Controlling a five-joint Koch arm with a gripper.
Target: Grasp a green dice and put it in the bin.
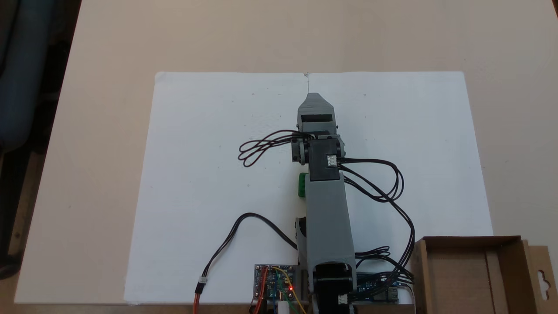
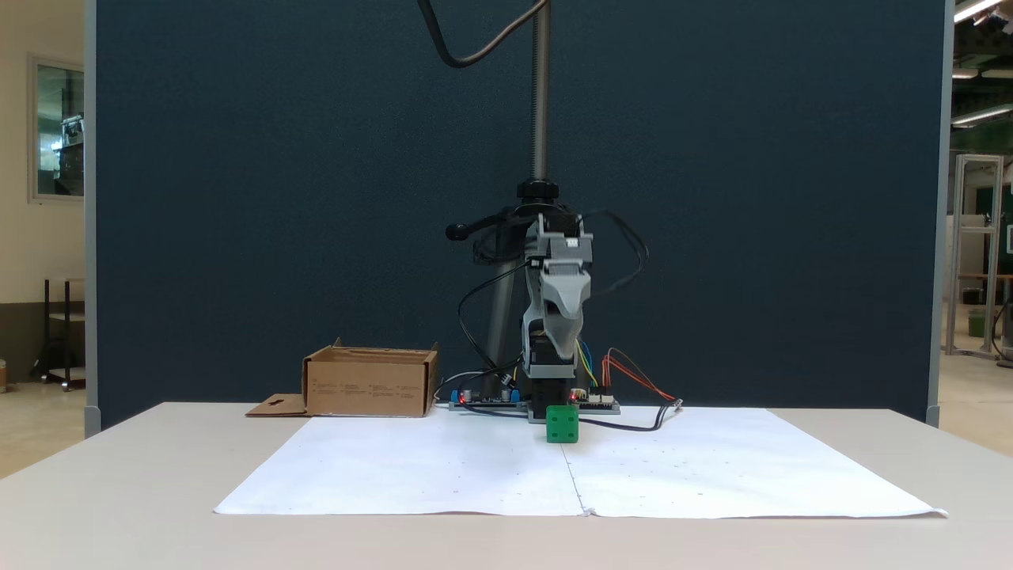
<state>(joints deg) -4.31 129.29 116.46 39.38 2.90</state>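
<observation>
1. Green dice (image 2: 562,423): sits on the white paper sheet (image 1: 209,183) close to the arm's base, resting flat, with one pipped face turned to the front camera. In the fixed view from above, only a green sliver (image 1: 302,185) shows at the left edge of the arm's forearm link (image 1: 327,218), which covers the rest.

2. Gripper (image 1: 314,97): raised well above the table and pointing away from the base, past the dice. It holds nothing. The jaws are partly open.

3. Bin (image 2: 370,384): cardboard box at the base end of the table, left of the arm in the front fixed view and at the lower right in the fixed view from above (image 1: 468,244). Top is open; its flap with the hang-hole cutout lies outward. It looks empty in the part that can be seen.

4. Handling, by judgement: the dice appears small, light and rigid, probably a hard, smooth plastic. Rounded corners give poor purchase, so the hold belongs on two opposite flat side faces, squarely, at mid-height. A skewed or corner grip risks the cube twisting out or skidding across the paper.

5. Status, by judgement: grasp not yet begun. The arm would need to fold back and lower, since the dice lies under the forearm, not ahead of the gripper.
</observation>
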